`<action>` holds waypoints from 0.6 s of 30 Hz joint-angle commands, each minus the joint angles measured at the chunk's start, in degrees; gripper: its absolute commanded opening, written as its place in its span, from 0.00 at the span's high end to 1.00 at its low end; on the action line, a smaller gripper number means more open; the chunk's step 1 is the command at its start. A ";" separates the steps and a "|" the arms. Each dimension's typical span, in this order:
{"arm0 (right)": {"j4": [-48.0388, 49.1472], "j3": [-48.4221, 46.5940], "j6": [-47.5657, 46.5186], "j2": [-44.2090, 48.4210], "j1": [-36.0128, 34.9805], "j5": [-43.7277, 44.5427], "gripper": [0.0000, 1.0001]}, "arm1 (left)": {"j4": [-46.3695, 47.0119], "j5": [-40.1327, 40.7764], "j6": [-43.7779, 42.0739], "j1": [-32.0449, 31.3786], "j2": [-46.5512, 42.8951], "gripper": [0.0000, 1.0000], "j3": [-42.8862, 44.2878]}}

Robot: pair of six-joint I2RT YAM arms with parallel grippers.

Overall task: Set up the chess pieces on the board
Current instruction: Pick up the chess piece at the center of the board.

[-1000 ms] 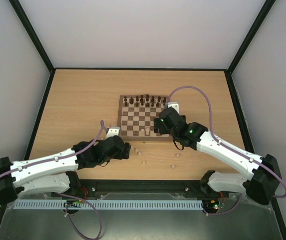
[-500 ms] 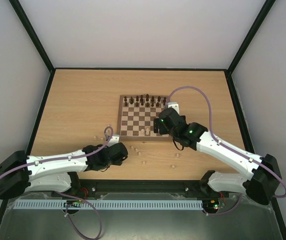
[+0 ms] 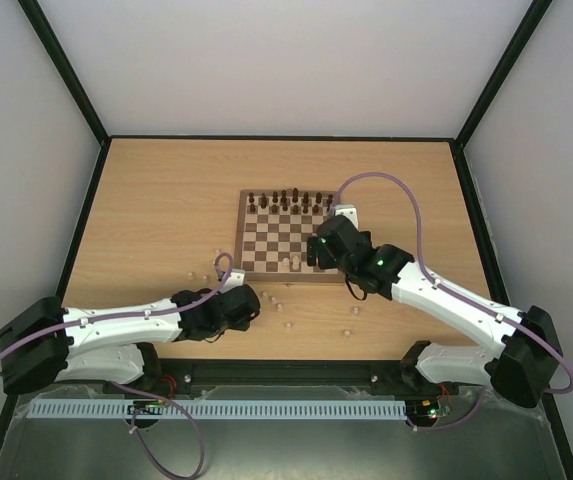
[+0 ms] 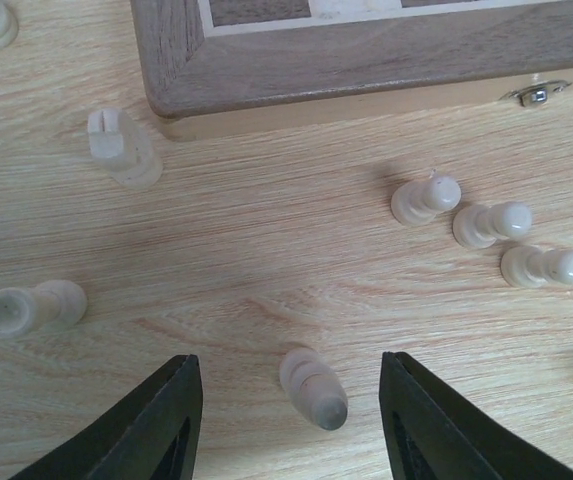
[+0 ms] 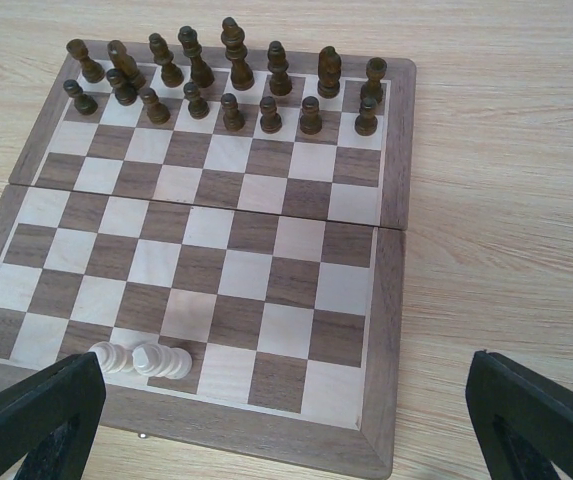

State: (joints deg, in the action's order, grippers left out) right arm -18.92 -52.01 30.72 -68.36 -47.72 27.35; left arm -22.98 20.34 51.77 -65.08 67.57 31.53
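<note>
We see the left claw (image 4: 288, 372) low over the tabletop (image 4: 266, 260), just off the near left corner of the board (image 5: 396, 150). Its jaws stand parted around a cream piece (image 4: 313, 388) standing upright, with a gap on each side, so nothing is gripped. More cream pieces (image 4: 486, 225) lie scattered along the board's near edge. The right claw (image 5: 286, 405) hangs over the board's near right part, released wide and empty. Two pale pieces (image 5: 141, 358) lie in the board's near row.

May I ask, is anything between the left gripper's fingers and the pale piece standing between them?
Nothing visible: the pale piece stands on bare table between the open jaws of the left gripper, other pieces farther off.
</note>
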 commanded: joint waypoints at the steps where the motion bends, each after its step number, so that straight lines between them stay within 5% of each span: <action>1: 0.28 0.44 0.40 -0.70 0.12 0.66 0.00 | 0.19 -0.27 -0.10 -0.31 0.37 0.47 -0.59; 6: 0.33 0.52 0.39 -0.81 0.22 0.87 0.00 | 0.88 -0.31 -0.02 -0.33 1.23 0.47 -1.45; 18: 0.28 0.50 0.39 -0.66 0.26 1.05 0.01 | 2.70 -0.62 -0.41 -0.31 2.70 0.67 -1.85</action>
State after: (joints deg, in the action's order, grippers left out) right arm -18.76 -52.01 30.70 -68.82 -47.68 27.35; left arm -20.71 19.51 51.59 -65.08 70.24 30.26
